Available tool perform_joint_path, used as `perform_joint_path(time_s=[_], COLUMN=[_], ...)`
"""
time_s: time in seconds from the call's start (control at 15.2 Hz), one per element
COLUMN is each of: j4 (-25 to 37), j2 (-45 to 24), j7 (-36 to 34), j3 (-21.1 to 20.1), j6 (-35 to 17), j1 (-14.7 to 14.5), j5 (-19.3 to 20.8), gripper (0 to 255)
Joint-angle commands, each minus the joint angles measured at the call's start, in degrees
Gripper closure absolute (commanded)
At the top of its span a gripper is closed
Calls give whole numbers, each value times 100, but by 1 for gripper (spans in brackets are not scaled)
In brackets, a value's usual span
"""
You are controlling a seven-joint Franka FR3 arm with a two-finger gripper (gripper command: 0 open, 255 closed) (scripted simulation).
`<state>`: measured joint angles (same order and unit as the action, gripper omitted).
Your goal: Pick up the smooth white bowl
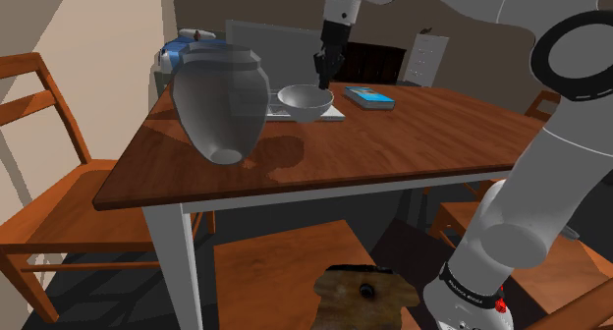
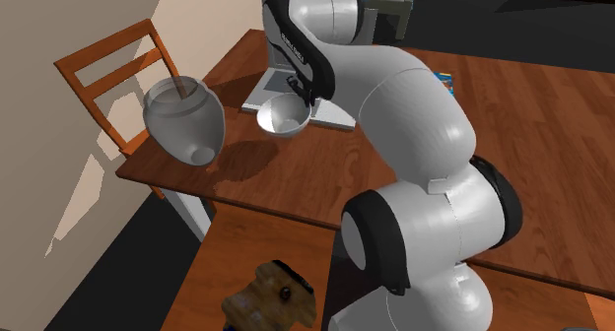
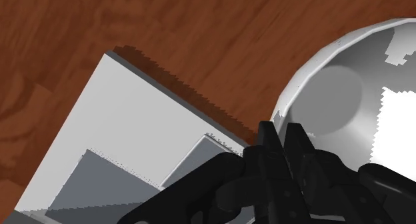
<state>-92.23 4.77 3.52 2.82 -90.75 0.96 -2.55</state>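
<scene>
Shoulder view: the black gripper [image 1: 322, 80] grips the far rim of the bowl [image 1: 306, 100]. We see a smooth, pale grey-white bowl, round-sided, upright and mouth-up on the reddish-brown wooden table [image 1: 413, 141]. A blue book [image 1: 369, 98] lies just beside the gripper. A large grey jar [image 1: 222, 102] stands on the bowl's other side, nearer the table's edge. Wooden chairs [image 1: 39, 181] ring the table and a white drawer unit [image 1: 424, 58] stands beyond the gripper.

Second exterior view: the gripper [image 2: 298, 87] sits directly over the bowl [image 2: 281, 117], with the jar [image 2: 184, 122] well apart from it and a beige wall behind.

Wrist view: the fingers [image 3: 267, 133] of the gripper [image 3: 280, 129] appear closed on the bowl's rim. The bowl's [image 3: 333, 89] hollow curves just beyond their tips. A flat pale slab [image 3: 127, 123] lies on the table [image 3: 167, 29] beneath them.
</scene>
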Motion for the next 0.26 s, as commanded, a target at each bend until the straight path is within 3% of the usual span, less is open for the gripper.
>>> perform_joint_path(time_s=[0.0,0.2], j4=[223,356], j2=[-54,-88], j7=[-7,-10], j3=[0,1], j6=[171,269], j1=[0,0], j5=[-3,-4], gripper=[255,255])
